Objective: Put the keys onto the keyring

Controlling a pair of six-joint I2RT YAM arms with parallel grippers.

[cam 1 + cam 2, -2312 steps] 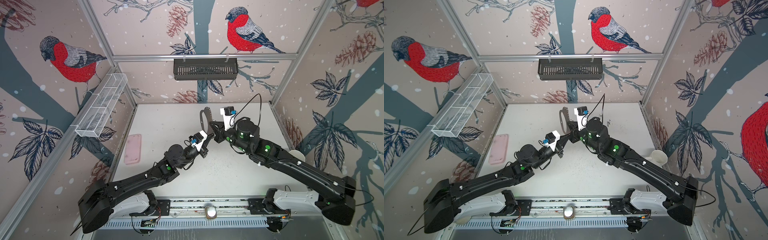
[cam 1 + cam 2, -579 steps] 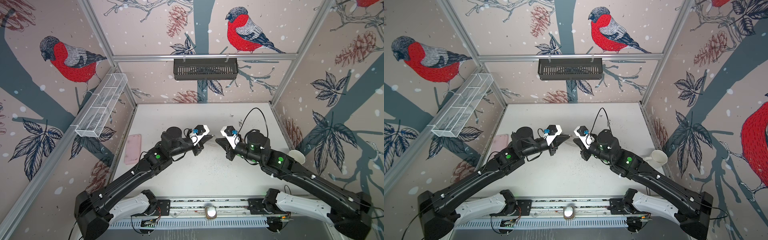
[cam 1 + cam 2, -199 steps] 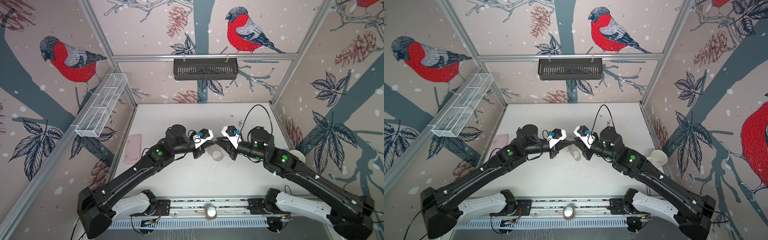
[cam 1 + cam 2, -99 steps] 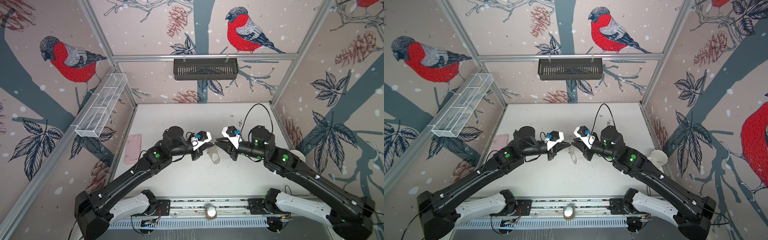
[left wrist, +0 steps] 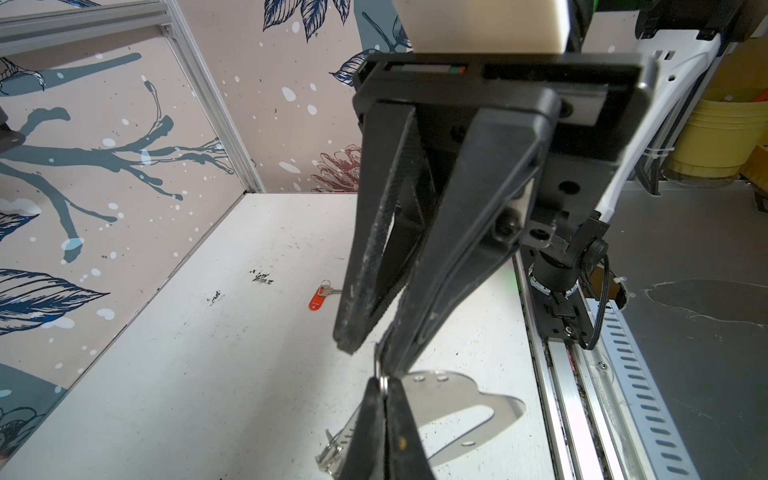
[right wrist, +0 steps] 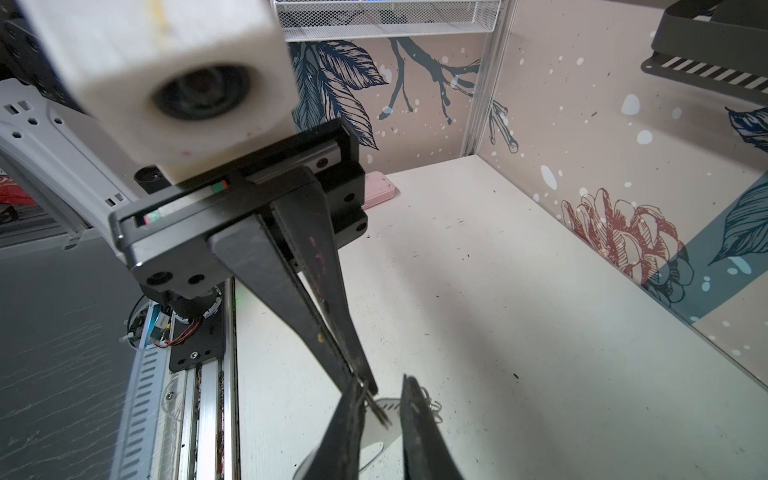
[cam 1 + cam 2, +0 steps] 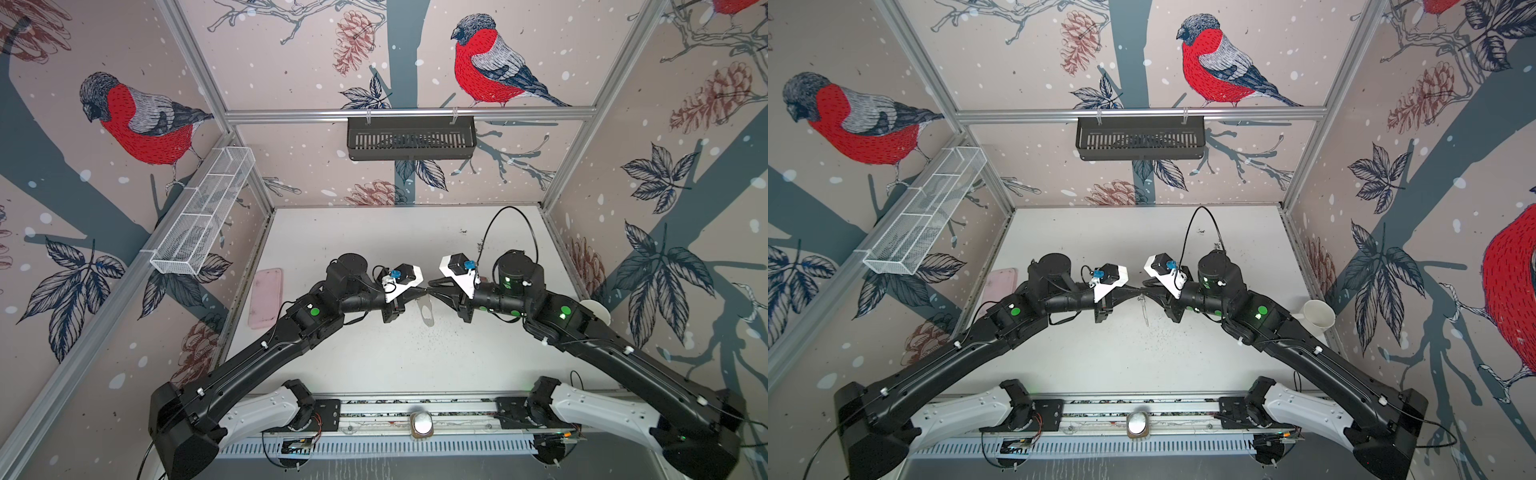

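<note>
The keyring (image 5: pixel 457 399) is a flat grey metal plate with an oval cutout and small rings along one edge. It hangs well above the table from one small ring. My left gripper (image 5: pixel 384 382) is shut on that ring. My right gripper (image 6: pixel 382 399) faces it tip to tip, its jaws a little apart, with one finger (image 6: pixel 349 415) against the ring and the left fingertips. In both top views the left gripper (image 7: pixel 423 292) and the right gripper (image 7: pixel 430 291) meet mid-table, with the keyring (image 7: pixel 1145 309) under them. One of the keys (image 5: pixel 319 298), with a red-orange tag, lies on the table beyond.
A pink case (image 7: pixel 266 301) lies by the left wall. A white cup (image 7: pixel 1316 316) stands at the right wall. A wire basket (image 7: pixel 203 216) hangs on the left wall and a black shelf (image 7: pixel 409 137) on the back rail. The arms' base rail (image 7: pixel 415 411) runs along the front edge.
About three seconds ago the gripper tips were apart; now they meet. Over the last second both arms hardly move and the hanging plate has turned a little more edge-on.
</note>
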